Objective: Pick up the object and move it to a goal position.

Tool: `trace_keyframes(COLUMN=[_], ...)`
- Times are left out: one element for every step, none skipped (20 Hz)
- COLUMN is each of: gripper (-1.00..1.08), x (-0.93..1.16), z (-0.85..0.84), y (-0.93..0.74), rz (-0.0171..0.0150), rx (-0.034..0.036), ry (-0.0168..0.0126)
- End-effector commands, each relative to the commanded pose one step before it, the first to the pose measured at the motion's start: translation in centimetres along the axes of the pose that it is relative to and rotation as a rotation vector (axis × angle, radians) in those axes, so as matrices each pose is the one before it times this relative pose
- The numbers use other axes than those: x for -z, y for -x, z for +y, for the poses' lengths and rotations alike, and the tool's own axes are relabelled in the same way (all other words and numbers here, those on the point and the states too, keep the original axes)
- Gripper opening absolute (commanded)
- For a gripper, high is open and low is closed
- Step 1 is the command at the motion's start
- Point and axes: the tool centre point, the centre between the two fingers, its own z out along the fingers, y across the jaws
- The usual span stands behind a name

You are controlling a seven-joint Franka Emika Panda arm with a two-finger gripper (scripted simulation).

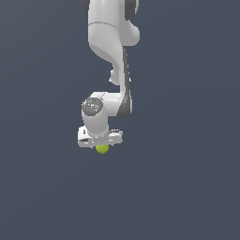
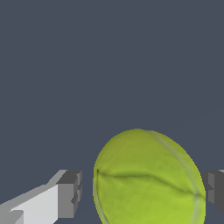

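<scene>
1. Nearest the wrist camera is the small yellow-green ball with faint tennis-ball seam lines (image 2: 148, 179), which fills the space between the two dark grey finger pads (image 2: 70, 192). It sits off-centre in that gap: one pad shows a sliver of background between itself and the ball, while the other appears to meet the ball's edge or come very near it.

2. Seen from the exterior view, the same ball (image 1: 102, 149) peeks out just beneath the white two-finger gripper (image 1: 101, 140), most of it hidden by the gripper body. Whether it rests on the flat dark grey-blue surface (image 1: 187, 187) or hangs clear of it cannot be told, since no shadow or contact line shows.

3. The fingers straddle the ball rather than sit beside it, which is the placement a pinch grasp needs. I judge the jaws to be parted around the ball, with a gap on at least one side, so no firm hold is shown.

4. The white jointed robot arm (image 1: 110, 42) reaches down from the top of the exterior view, bends at a grey-capped wrist joint (image 1: 92, 107), and points the gripper straight down over the ball.

5. No goal marker is visible in either view, so where the ball should go cannot be said.
</scene>
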Motion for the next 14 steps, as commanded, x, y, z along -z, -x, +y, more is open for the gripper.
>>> trace_keyframes(gripper=[-1.00,-1.00,-1.00,-1.00,-1.00,-1.00,-1.00,-1.00,-1.00,-1.00,-1.00,-1.00,-1.00,-1.00], x=[-0.064,0.000,0.000,0.000,0.000,0.000,0.000,0.000,0.000,0.000,0.037,0.028,0.085,0.143], z=[0.025,0.000,0.000,0.000,0.000,0.000,0.000,0.000,0.000,0.000,0.001,-0.007,-0.022,-0.037], y=[-0.093,0.000,0.000,0.000,0.000,0.000,0.000,0.000,0.000,0.000,0.004,0.001,0.002,0.003], rz=[0.00171,0.00000,0.00000,0.00000,0.00000,0.00000,0.00000,0.00000,0.00000,0.00000,0.00000,0.00000,0.00000,0.00000], rx=[0.00015,0.00000,0.00000,0.00000,0.00000,0.00000,0.00000,0.00000,0.00000,0.00000,0.00000,0.00000,0.00000,0.00000], ry=[0.00046,0.00000,0.00000,0.00000,0.00000,0.00000,0.00000,0.00000,0.00000,0.00000,0.00000,0.00000,0.00000,0.00000])
